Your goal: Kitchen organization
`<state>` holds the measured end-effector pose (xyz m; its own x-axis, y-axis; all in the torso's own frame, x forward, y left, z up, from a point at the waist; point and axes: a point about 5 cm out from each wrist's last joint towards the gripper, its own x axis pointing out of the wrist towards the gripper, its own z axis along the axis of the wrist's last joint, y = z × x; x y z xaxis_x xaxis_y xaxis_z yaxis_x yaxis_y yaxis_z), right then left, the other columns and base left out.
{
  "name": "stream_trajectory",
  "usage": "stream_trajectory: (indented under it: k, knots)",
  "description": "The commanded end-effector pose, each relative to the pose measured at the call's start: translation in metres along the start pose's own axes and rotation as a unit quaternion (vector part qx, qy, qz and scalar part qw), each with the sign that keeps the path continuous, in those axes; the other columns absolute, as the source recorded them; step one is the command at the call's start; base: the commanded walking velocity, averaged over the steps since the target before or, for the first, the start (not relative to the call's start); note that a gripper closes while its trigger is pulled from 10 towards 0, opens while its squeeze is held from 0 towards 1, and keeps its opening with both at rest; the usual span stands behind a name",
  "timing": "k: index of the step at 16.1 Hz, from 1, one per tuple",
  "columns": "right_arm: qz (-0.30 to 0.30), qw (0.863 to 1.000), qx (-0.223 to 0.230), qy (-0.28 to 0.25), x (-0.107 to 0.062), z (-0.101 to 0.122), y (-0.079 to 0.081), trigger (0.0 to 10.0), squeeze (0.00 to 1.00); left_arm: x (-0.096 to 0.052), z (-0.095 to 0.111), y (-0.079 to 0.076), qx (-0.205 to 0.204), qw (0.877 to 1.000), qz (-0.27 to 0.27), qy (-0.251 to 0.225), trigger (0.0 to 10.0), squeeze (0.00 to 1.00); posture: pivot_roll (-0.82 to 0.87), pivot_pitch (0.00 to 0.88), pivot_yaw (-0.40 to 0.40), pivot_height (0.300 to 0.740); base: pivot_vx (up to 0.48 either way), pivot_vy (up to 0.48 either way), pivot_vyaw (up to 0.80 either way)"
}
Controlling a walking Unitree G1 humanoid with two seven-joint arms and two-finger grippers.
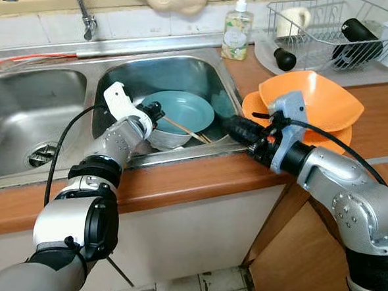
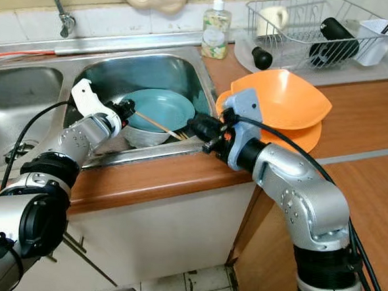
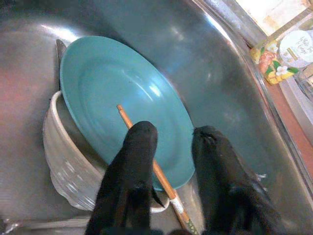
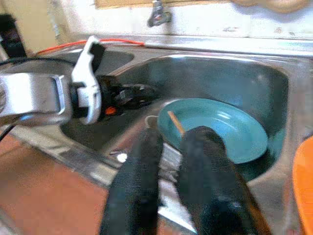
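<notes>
Sink: You are looking down at a steel sink (image 1: 185, 72) with two bowls. The right bowl is holding the dishes.
Dishes: A teal plate (image 1: 179, 110) is sitting tilted on top of a white bowl (image 3: 68, 161). A wooden chopstick (image 3: 146, 161) is lying across the plate, and its lower end is sticking out past the plate's near edge.
Left pincer: Your left pincer (image 3: 168, 142) is hanging just above the plate. Its two black fingers are spread apart, the left one over the chopstick, and they are holding nothing.
Right pincer: Your right pincer (image 1: 238, 127) is sitting at the right rim of the sink, near the plate. Its fingers are close together with nothing between them.
Worktop: Two orange dishes (image 1: 312, 100) are stacked on the wooden worktop (image 1: 199, 175) beside the sink. A soap bottle (image 1: 238, 31) and a wire drying rack (image 1: 333, 29) are standing farther back.
What could go wrong: The chopstick is thin and round, so it could roll away when you are closing the fingers. The plate is only leaning on the bowl, so a push could make it slide or clatter. Your two arms are close, so they could bump.
</notes>
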<state>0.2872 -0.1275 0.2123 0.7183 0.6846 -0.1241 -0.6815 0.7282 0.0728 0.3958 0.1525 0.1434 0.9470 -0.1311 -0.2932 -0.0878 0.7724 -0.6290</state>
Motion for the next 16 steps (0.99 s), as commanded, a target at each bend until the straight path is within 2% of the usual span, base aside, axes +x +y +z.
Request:
stream_trajectory:
  k: [1,2,3,5,6,7,8,9,10,11,12,13,14,15,16]
  knots:
    - [-0.019,1.0,0.007,-0.014,0.001,0.009,-0.006,10.0,1.0,0.0,0.011,-0.005,0.016,1.0,-0.005,-0.016,10.0,1.0,-0.13,0.0,0.086,0.74,0.0,0.0,0.0]
    - [-0.047,0.999,-0.001,-0.025,0.0,0.015,-0.012,10.0,1.0,-0.001,0.015,-0.007,0.053,0.998,-0.023,-0.026,10.0,1.0,-0.12,0.0,0.088,0.74,0.0,0.0,0.0]
    - [-0.066,0.997,-0.006,-0.029,-0.001,0.018,-0.017,10.0,1.0,-0.002,0.017,-0.01,0.072,0.996,-0.036,-0.032,10.0,1.0,-0.12,0.0,0.088,0.74,0.0,0.0,0.0]
    - [-0.153,0.988,-0.006,-0.032,-0.007,0.029,-0.042,10.0,1.0,-0.007,0.021,-0.017,0.147,0.984,-0.088,-0.053,10.0,1.0,-0.12,0.0,0.085,0.74,0.0,0.0,0.0]
    - [-0.229,0.973,-0.015,-0.01,-0.016,0.03,-0.063,10.0,1.0,-0.013,0.02,-0.015,0.192,0.973,-0.111,-0.056,10.0,1.0,-0.12,0.0,0.078,0.74,0.0,0.0,0.0]
    - [-0.261,0.965,-0.007,0.002,-0.021,0.03,-0.072,10.0,1.0,-0.016,0.019,-0.014,0.21,0.968,-0.122,-0.059,10.0,1.0,-0.12,0.0,0.076,0.74,0.0,0.0,0.0]
    - [-0.265,0.964,-0.003,0.003,-0.021,0.03,-0.074,10.0,1.0,-0.017,0.019,-0.013,0.213,0.967,-0.125,-0.06,10.0,1.0,-0.12,0.0,0.076,0.74,0.0,0.0,0.0]
    - [-0.285,0.958,-0.007,-0.001,-0.026,0.034,-0.082,10.0,1.0,-0.023,0.018,-0.013,0.231,0.96,-0.142,-0.065,10.0,1.0,-0.11,0.0,0.071,0.74,0.0,0.0,0.0]
    - [-0.315,0.949,-0.006,-0.002,-0.033,0.038,-0.093,10.0,1.0,-0.03,0.015,-0.012,0.271,0.947,-0.158,-0.068,10.0,1.0,-0.11,0.0,0.069,0.74,0.0,0.0,0.0]
    - [-0.34,0.94,0.0,0.001,-0.041,0.04,-0.103,10.0,1.0,-0.039,0.012,-0.012,0.322,0.928,-0.174,-0.071,10.0,1.0,-0.11,0.0,0.065,0.74,0.0,0.0,0.0]
    - [-0.353,0.936,0.002,0.007,-0.046,0.041,-0.107,10.0,1.0,-0.044,0.01,-0.013,0.342,0.918,-0.189,-0.074,10.0,1.0,-0.11,0.0,0.064,0.74,0.0,0.0,0.0]
    - [-0.378,0.925,0.011,0.02,-0.055,0.041,-0.116,10.0,1.0,-0.056,0.007,-0.016,0.368,0.901,-0.216,-0.078,10.0,1.0,-0.11,0.0,0.063,0.74,0.0,0.0,0.0]
    - [-0.396,0.918,0.025,0.024,-0.063,0.039,-0.123,10.0,0.36,-0.064,0.005,-0.017,0.388,0.888,-0.234,-0.077,10.0,0.41,-0.11,0.0,0.063,0.74,0.0,0.0,0.0]
    - [-0.408,0.911,0.046,0.036,-0.069,0.036,-0.129,10.0,0.0,-0.07,0.002,-0.017,0.405,0.877,-0.249,-0.072,10.0,0.15,-0.11,0.0,0.063,0.74,0.0,0.0,0.0]
    - [-0.415,0.906,0.078,0.042,-0.075,0.032,-0.135,10.0,0.0,-0.079,-0.003,-0.018,0.417,0.866,-0.269,-0.061,10.0,0.0,-0.11,0.0,0.063,0.74,0.0,0.0,0.0]
